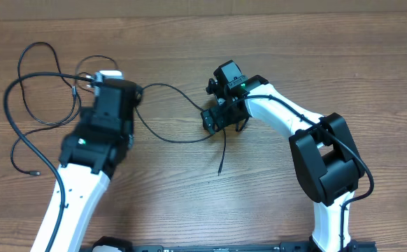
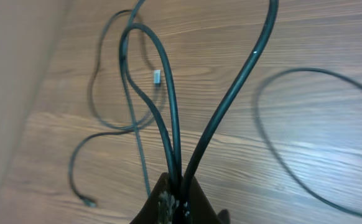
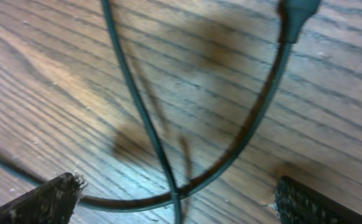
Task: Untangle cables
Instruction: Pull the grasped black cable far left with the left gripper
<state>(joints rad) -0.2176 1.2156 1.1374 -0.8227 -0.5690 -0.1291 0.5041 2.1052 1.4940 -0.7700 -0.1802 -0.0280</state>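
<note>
The thin black flexible cables (image 2: 231,96) look far from sorted. Loops sprawl over the brown wooden counter (image 1: 329,42) just left of the left jaws, and one separate cord loops round to a crossing under the right jaws. Most of the work seems left (only one cord lies clearly apart). The left jaws are clamped on several strands. The right jaws stand wide, with a cord crossing itself between them, apparently untouched.
</note>
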